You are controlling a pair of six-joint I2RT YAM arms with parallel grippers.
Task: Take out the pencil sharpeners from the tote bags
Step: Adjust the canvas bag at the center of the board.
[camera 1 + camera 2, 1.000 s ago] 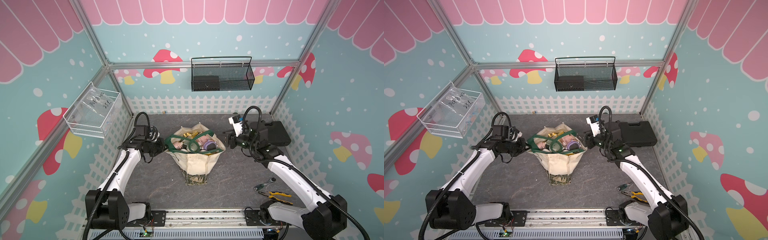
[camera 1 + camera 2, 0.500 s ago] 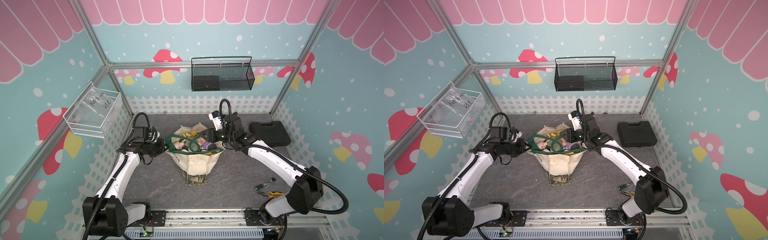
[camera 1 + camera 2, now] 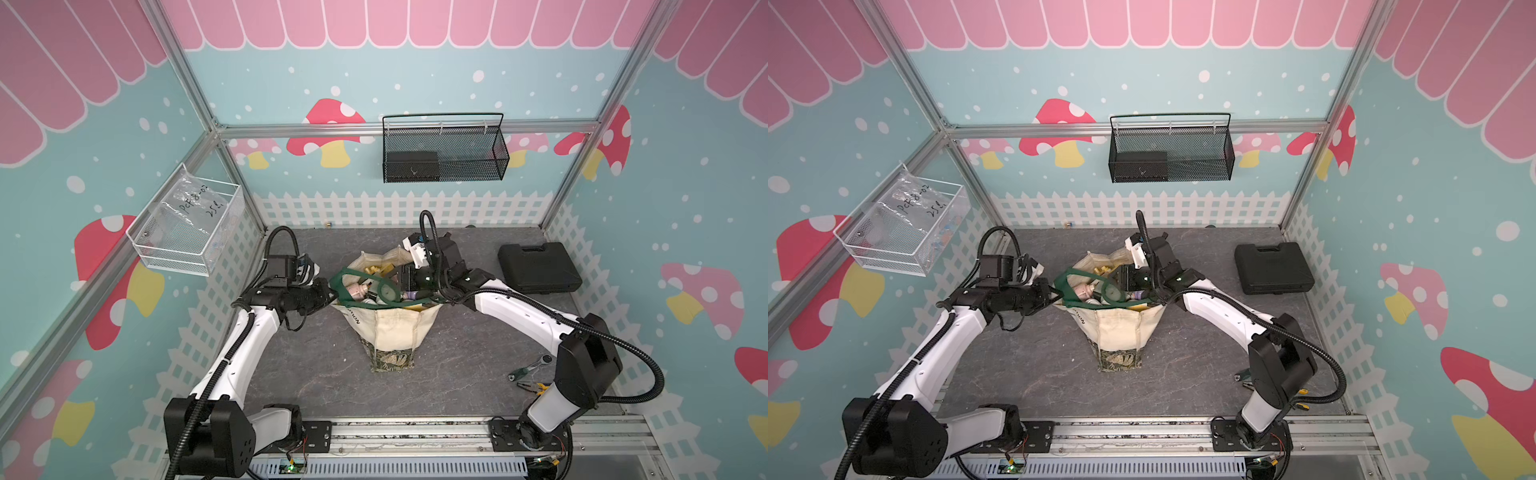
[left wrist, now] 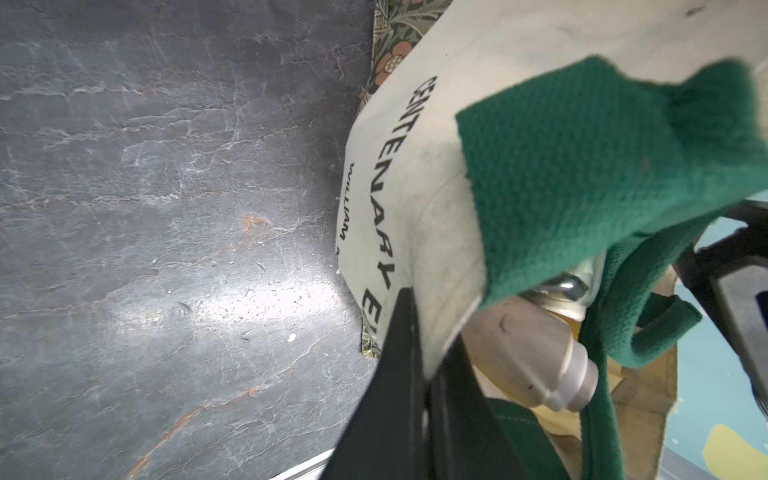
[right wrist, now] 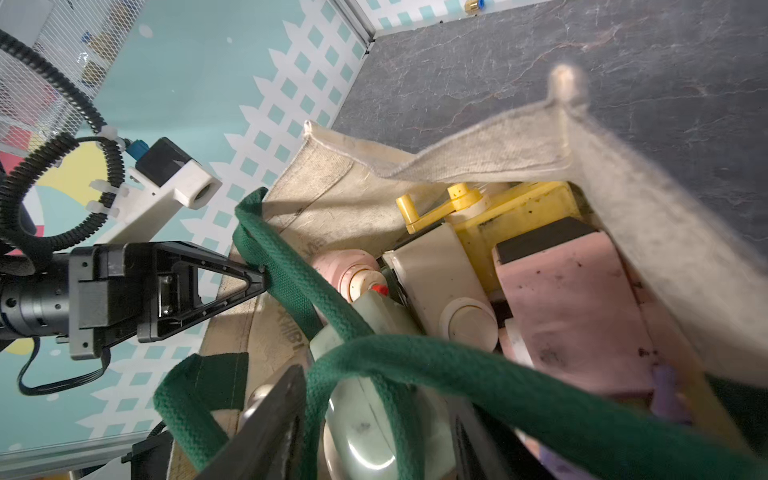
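**Right tool (image 5: 374, 399) in the mouth of the tote bag (image 3: 392, 332); left tool (image 5: 258, 277) on its rim.**
The bag stands upright near the middle of the tabletop (image 3: 307, 374) with its mouth spread open. The left tool is pinched together on the canvas rim and the green strap (image 5: 286, 270) at the left-arm side. The right tool is lowered into the mouth with its jaws apart, one on either side of a pale green sharpener (image 5: 361, 436). A strap loop lies across that sharpener, and I cannot tell whether the fingers touch it. The pencil sharpeners (image 5: 573, 307) lie inside the bag, with pink, yellow (image 5: 536, 208) and cream (image 5: 432, 266) bodies packed against each other. A black case (image 3: 536, 268) lies well apart from the bag, toward the right wall.
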